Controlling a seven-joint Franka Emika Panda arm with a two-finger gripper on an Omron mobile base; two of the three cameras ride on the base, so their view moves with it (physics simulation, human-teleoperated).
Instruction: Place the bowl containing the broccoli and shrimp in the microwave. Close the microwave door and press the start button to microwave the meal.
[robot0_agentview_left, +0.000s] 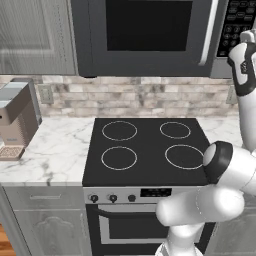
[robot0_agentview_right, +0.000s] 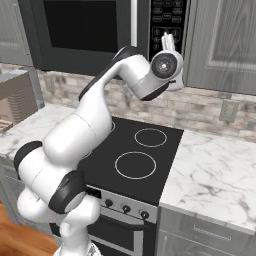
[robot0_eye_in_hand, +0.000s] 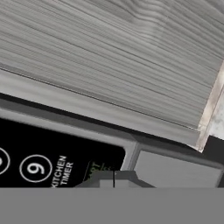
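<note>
The microwave (robot0_agentview_left: 150, 37) hangs above the stove with its microwave door (robot0_agentview_left: 148, 25) shut and the silver bar handle (robot0_agentview_left: 207, 35) upright at the door's right edge. My gripper (robot0_agentview_left: 246, 36) is raised to the black keypad panel (robot0_agentview_left: 239, 22), its tips against the lower buttons. From the other side the gripper (robot0_agentview_right: 168, 38) touches the keypad (robot0_agentview_right: 169, 15). In the hand view the shut gripper (robot0_eye_in_hand: 113, 179) rests on the panel beside the 9 button (robot0_eye_in_hand: 35, 168) and the kitchen timer label. The bowl, broccoli and shrimp are hidden.
A black four-ring cooktop (robot0_agentview_left: 145, 150) lies below, with an oven door and knobs (robot0_agentview_left: 112, 198) in front. A brown coffee machine (robot0_agentview_left: 15, 120) stands on the marble counter (robot0_agentview_left: 55, 150) at left. A grey cabinet (robot0_agentview_right: 225, 40) adjoins the microwave's right side.
</note>
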